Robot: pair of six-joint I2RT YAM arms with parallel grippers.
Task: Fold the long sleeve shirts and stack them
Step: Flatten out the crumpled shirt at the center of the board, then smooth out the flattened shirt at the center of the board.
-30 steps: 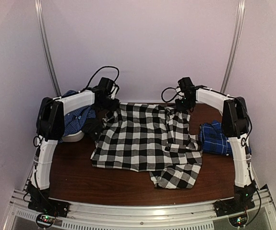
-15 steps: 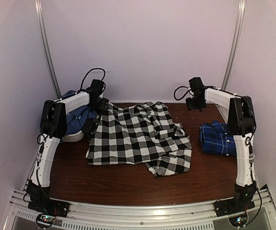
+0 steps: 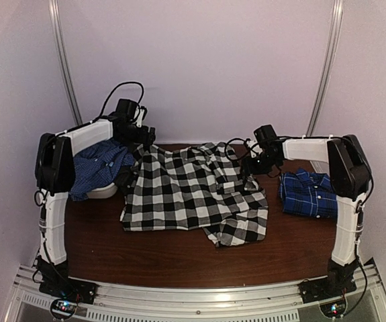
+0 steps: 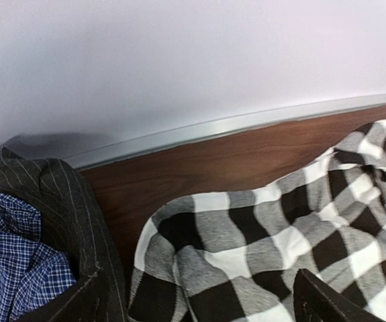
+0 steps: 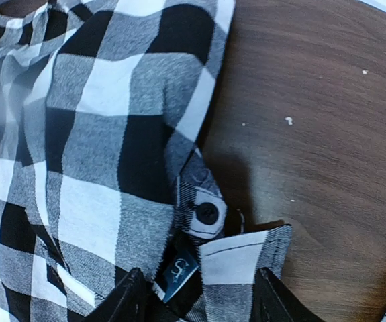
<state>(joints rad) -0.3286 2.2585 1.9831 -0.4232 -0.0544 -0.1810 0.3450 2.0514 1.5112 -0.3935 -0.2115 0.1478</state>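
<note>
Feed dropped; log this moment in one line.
left tool: open, above check shirt corner | right tool: open, over its buttoned edge | check shirt: spread, unfolded | blue shirt: right side, not stacked

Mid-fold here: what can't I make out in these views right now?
Right wrist view: all but the tips of the right gripper cut off by the bottom edge; contact with the checked shirt unclear.
Left wrist view: all but the tips of the left gripper cut off likewise.
Top view: white object, mostly under blue cloth.
</note>
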